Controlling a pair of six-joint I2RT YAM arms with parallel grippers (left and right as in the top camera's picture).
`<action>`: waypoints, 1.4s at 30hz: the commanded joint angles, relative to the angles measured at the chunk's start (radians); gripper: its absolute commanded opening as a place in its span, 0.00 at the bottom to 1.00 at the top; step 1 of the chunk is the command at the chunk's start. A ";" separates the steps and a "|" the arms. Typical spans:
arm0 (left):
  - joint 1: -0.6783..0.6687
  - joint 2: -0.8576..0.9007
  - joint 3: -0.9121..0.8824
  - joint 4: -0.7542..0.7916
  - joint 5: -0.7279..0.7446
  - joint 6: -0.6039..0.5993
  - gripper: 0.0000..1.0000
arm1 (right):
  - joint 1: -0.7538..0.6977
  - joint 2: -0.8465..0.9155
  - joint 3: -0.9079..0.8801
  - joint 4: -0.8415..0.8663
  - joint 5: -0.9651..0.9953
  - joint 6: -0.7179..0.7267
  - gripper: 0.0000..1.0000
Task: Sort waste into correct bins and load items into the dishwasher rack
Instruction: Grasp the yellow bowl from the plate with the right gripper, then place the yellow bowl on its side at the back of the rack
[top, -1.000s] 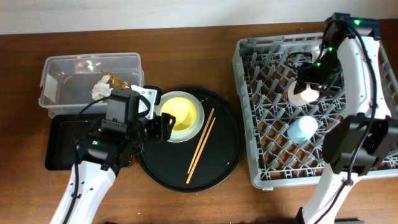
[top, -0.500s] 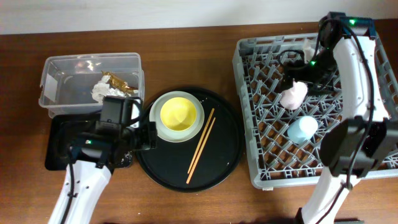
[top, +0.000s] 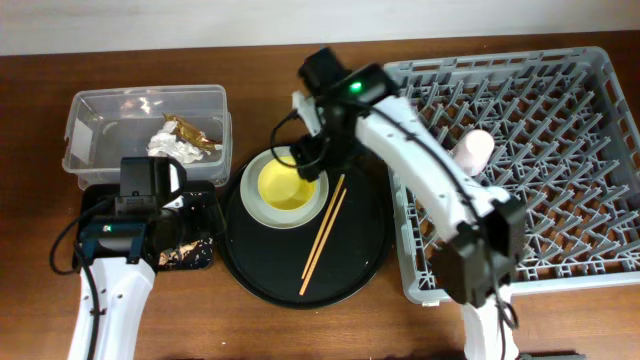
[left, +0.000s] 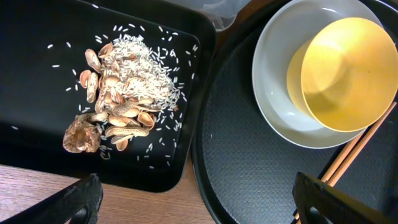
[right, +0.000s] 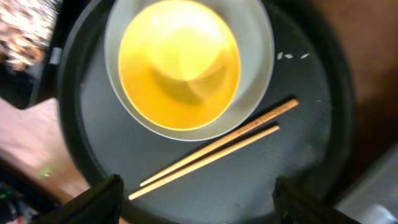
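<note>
My left gripper (top: 196, 222) (left: 199, 205) is open and empty over the edge between the shallow black tray (top: 95, 205) (left: 37, 93) and the round tray. Food scraps with rice (top: 186, 254) (left: 127, 99) lie on the black tray. My right gripper (top: 310, 160) (right: 196, 199) is open and empty above the yellow bowl (top: 285, 185) (right: 180, 65), which sits in the grey-green plate (top: 253, 207) (right: 258, 37). The chopsticks (top: 323, 235) (right: 217, 149) lie beside them. The clear tub (top: 100, 125) holds crumpled paper (top: 165, 146) and foil (top: 195, 133). The pink cup (top: 472, 150) lies in the rack (top: 570, 180). The blue cup is hidden under the right arm.
The large round black tray (top: 360, 250) (left: 249, 174) (right: 298, 168) carries the plate, bowl and chopsticks between the bins and the rack. My right arm stretches across the rack's left edge. Bare wooden table shows along the front.
My right gripper let go of the pink cup in the rack and swung left over the yellow bowl. My left gripper drew back left from the plate toward the black tray.
</note>
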 joint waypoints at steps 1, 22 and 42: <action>0.006 -0.008 0.003 -0.001 -0.003 -0.009 0.97 | 0.007 0.084 -0.005 0.014 0.028 0.070 0.70; 0.006 -0.008 0.003 -0.008 -0.004 -0.009 0.97 | -0.001 0.212 -0.035 0.086 0.088 0.158 0.04; 0.006 -0.008 0.003 -0.001 -0.003 -0.009 0.97 | -0.427 -0.028 0.015 0.235 1.431 0.450 0.04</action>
